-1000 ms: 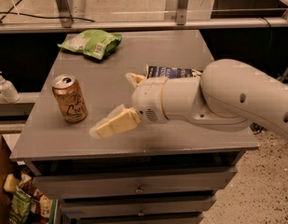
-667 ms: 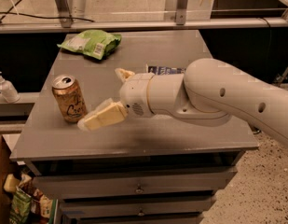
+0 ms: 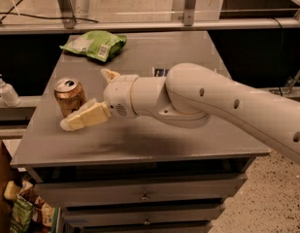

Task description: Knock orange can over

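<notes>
The orange can (image 3: 68, 96) stands upright near the left edge of the grey table (image 3: 188, 140). It is orange-tan with a silver top and pull tab. My gripper (image 3: 84, 99) is open at the can's right side, at the end of the white arm that reaches in from the right. The near cream finger (image 3: 86, 117) lies across the front of the can's base. The far finger (image 3: 109, 75) sticks up behind and to the right of the can. I cannot tell whether the near finger touches the can.
A green chip bag (image 3: 94, 45) lies at the table's back left. A blue bag (image 3: 160, 72) is mostly hidden behind my arm. A soap bottle (image 3: 6, 91) stands on a ledge to the left. Drawers sit below the tabletop, and a box of snacks (image 3: 23, 210) stands at the lower left.
My gripper has moved left toward the can. Its near finger now overlaps the front of the can's base. The can still stands upright in the same spot.
</notes>
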Available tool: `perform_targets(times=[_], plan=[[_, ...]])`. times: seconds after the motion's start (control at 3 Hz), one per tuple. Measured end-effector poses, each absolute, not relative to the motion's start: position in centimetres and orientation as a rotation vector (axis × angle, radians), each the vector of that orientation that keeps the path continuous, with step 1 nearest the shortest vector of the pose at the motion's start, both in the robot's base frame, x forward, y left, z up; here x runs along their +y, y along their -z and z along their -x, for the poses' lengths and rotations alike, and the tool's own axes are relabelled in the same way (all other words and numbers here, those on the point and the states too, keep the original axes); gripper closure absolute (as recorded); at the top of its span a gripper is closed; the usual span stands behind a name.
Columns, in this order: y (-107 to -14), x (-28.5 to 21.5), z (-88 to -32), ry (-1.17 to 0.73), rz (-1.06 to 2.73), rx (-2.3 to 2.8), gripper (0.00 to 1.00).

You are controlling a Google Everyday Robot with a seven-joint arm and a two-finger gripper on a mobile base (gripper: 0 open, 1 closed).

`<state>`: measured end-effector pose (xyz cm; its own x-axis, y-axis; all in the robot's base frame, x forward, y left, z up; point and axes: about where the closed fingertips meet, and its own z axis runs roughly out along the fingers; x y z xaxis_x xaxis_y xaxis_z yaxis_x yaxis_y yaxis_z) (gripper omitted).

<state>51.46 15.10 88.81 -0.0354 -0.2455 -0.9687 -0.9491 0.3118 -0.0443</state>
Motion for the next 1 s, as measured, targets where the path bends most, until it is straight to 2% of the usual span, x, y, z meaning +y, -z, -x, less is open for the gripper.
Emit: perform_targets(times=[0.33,0.67,1.0], plan=[[-87.9,16.8,-51.4,-0.877,1.122,1.507,0.00],[-87.5,17.5,-51.2,-0.907,1.106,1.485,0.16],[-87.4,18.0,-50.9,-0.925,1.087,1.472,0.40]])
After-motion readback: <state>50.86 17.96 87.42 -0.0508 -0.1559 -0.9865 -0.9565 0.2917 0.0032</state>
